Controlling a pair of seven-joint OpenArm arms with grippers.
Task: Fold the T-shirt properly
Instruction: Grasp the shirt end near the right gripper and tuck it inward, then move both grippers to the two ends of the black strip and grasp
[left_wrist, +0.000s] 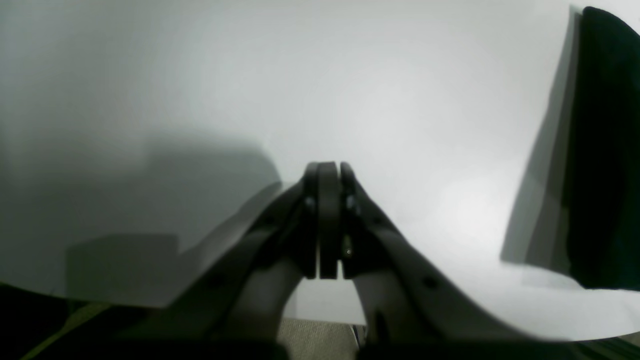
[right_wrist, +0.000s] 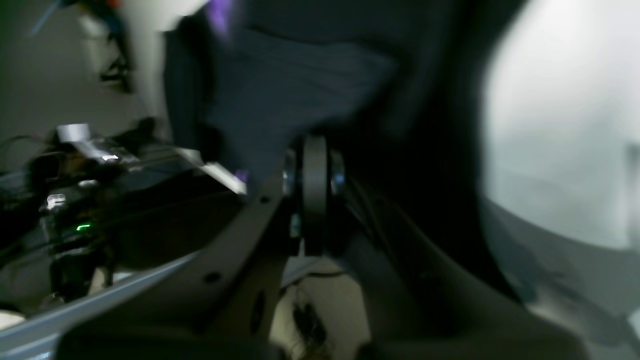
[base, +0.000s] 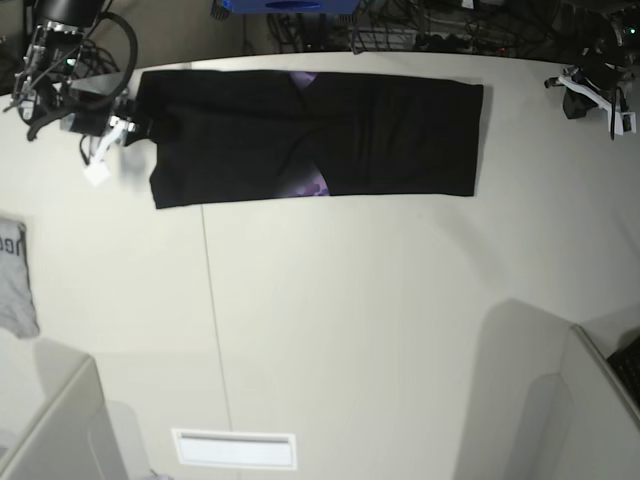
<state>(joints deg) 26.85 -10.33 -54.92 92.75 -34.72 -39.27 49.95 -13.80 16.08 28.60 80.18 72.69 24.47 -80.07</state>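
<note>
A small grey garment (base: 16, 280) lies at the white table's (base: 380, 320) edge.

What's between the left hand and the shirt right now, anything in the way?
Nothing visible. The left hand is shut over bare table, apart from the T-shirt, with only open tabletop between them. The right hand is shut, empty, above the shirt's other end.

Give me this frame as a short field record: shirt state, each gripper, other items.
T-shirt: black, folded into a long band across the table's far side, purple print showing at a fold
right gripper: shut, empty, above the T-shirt's end
left gripper: shut, empty, over bare table
other: grey garment at the table's edge
</note>
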